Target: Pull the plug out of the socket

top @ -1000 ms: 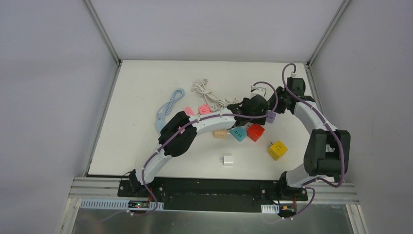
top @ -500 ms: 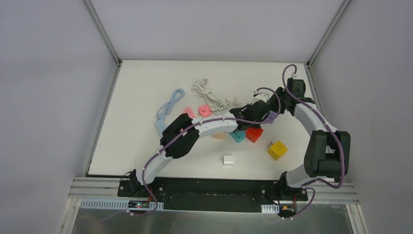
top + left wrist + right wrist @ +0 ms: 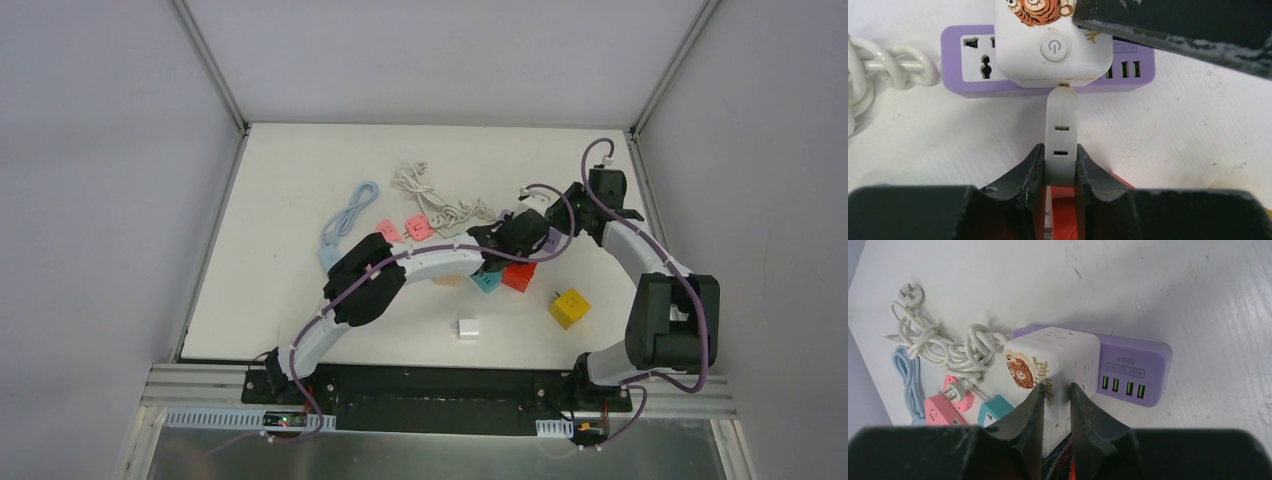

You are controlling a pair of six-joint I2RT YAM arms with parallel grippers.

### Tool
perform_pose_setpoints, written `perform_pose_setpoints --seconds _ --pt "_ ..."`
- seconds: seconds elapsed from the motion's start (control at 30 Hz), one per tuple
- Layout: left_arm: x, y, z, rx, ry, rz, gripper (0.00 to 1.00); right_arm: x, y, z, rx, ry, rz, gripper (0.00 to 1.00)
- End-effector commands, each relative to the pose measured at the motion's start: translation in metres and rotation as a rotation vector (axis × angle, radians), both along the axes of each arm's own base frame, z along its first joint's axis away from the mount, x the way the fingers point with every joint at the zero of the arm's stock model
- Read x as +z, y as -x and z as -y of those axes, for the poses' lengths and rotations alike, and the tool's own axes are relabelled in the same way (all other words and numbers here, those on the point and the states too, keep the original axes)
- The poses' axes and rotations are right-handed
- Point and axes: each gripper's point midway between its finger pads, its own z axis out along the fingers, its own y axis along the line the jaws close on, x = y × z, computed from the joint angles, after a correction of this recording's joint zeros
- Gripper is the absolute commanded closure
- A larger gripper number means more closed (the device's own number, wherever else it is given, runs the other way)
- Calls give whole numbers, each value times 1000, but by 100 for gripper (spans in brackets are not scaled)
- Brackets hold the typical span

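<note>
1. The plug (image 3: 1062, 125) is a small, milky-white piece with two little slots on top. It lies flat and sticks straight out of the socket's side, pushed in.
2. The white cube socket (image 3: 1053, 45) has a tiger picture and a round power button. It sits on a purple power strip (image 3: 951, 60).

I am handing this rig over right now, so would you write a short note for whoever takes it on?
Left gripper: jaws shut on the white plug, which is seated in the white cube socket.
Right gripper: jaws nearly closed at the cube's corner; whether they grip it is unclear.
The cube sits at the purple power strip.
Done: plug grasped. Left: pull it free while the cube is steadied.
</note>
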Motion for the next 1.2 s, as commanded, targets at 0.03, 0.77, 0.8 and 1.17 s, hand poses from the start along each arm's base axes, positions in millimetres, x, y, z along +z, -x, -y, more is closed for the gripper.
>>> perform_pose_setpoints --seconds 0.03,0.77,0.8,1.17 --pt "30 -15 -36 134 -85 73 100 -70 59 12 -43 72 -295 100" --pt "22 -2 -45 -64 -147 146 100 -78 58 14 -72 80 -290 100" --pt "22 -1 -40 -81 -136 144 100 -79 58 13 -72 78 -293 100" --pt "56 0 -37 -72 -69 118 100 -67 52 12 -74 67 -263 100"
